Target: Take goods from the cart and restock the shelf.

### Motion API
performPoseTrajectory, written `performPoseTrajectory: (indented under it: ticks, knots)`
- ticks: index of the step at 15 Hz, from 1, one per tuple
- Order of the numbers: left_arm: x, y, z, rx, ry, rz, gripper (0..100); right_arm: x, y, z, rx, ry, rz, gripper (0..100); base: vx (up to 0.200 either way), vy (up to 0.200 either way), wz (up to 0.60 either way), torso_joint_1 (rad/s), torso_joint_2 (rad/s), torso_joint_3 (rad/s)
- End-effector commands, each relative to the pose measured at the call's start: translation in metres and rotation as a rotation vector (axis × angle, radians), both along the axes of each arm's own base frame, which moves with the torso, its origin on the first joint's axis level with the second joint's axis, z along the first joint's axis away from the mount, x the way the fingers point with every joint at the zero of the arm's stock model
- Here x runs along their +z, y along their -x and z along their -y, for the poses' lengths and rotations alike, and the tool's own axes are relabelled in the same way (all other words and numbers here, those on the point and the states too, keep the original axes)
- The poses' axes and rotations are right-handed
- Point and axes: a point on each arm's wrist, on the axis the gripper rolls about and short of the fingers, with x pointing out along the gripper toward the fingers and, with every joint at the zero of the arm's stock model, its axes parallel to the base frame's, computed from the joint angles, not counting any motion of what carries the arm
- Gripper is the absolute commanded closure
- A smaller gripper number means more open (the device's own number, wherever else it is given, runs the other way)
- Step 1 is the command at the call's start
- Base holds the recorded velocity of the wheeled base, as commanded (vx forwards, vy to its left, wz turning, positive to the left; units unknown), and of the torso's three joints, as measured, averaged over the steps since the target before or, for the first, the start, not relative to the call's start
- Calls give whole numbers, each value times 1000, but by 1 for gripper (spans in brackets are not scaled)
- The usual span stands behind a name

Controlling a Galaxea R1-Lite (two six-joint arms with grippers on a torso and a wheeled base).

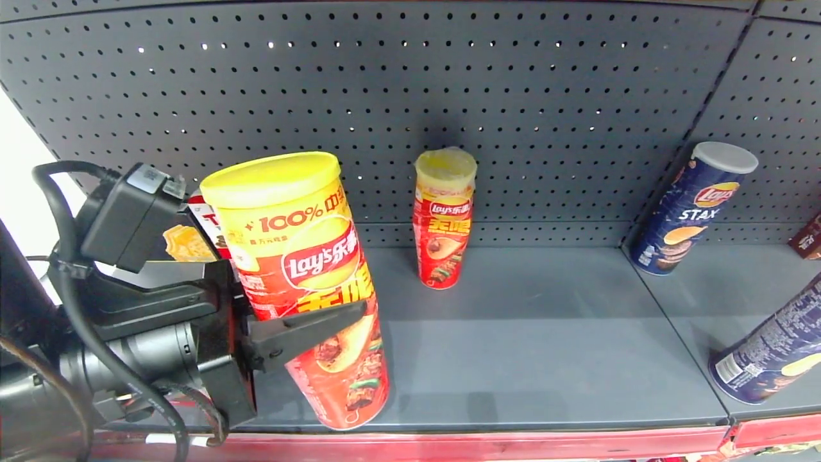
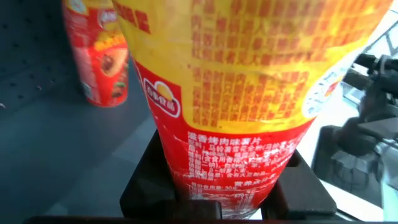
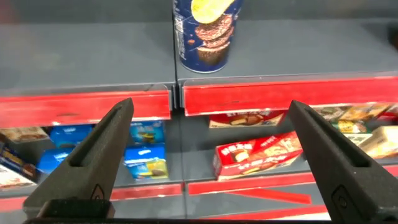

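My left gripper is shut on a tall red and yellow chips can with a yellow lid, at the shelf's front left. The can leans slightly, with its base at the shelf's front edge; whether it rests there I cannot tell. In the left wrist view the can stands between the black fingers of the left gripper. A smaller matching can stands upright by the pegboard, also seen as the far can. My right gripper is open and holds nothing, facing the shelf's red front strip.
A blue chips can stands upright in the bay to the right, and another blue can leans nearer the front. The right wrist view shows a blue can above the strip, with blue packs and red boxes on the shelf below.
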Motion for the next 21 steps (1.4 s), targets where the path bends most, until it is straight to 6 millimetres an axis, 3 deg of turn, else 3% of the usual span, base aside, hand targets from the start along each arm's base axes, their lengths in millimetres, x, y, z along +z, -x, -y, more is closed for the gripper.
performPoseTrajectory:
  ticks: [1, 2, 3, 4, 7, 10, 14, 17, 21]
  knots:
    - [-1, -6, -1, 20, 2, 12, 100, 1, -1, 0, -19, -67, -10, 0, 0, 0, 0, 0, 0, 0]
    - [-2, -6, -2, 25, 2, 12, 100, 9, -1, 0, -15, -24, 4, 0, 0, 0, 0, 0, 0, 0]
    - [-2, -7, -3, 26, 2, 15, 100, 105, -6, -1, 16, -22, 134, 0, 0, 0, 0, 0, 0, 0]
    - [-5, -7, -2, 25, -4, 6, 100, 108, -21, 0, 25, -114, 74, 0, 0, 0, 0, 0, 0, 0]
    - [-10, -10, 0, 18, -1, 12, 100, 104, -21, -1, 124, 27, 36, 0, 0, 0, 0, 0, 0, 0]
    - [-7, -15, 4, -6, -2, 23, 100, 128, -29, -3, 260, 27, 48, 0, 0, 0, 0, 0, 0, 0]
    - [-19, -11, 0, -20, -41, 19, 100, 158, -53, -11, 422, 27, 25, 0, 0, 0, 0, 0, 0, 0]
    - [-23, -4, -5, -16, -45, 11, 100, 185, -76, -26, 577, 28, 7, 0, 0, 0, 0, 0, 0, 0]
    - [-21, -5, -5, -14, -41, 19, 100, 212, -123, -64, 719, 45, -66, 0, 0, 0, 0, 0, 0, 0]
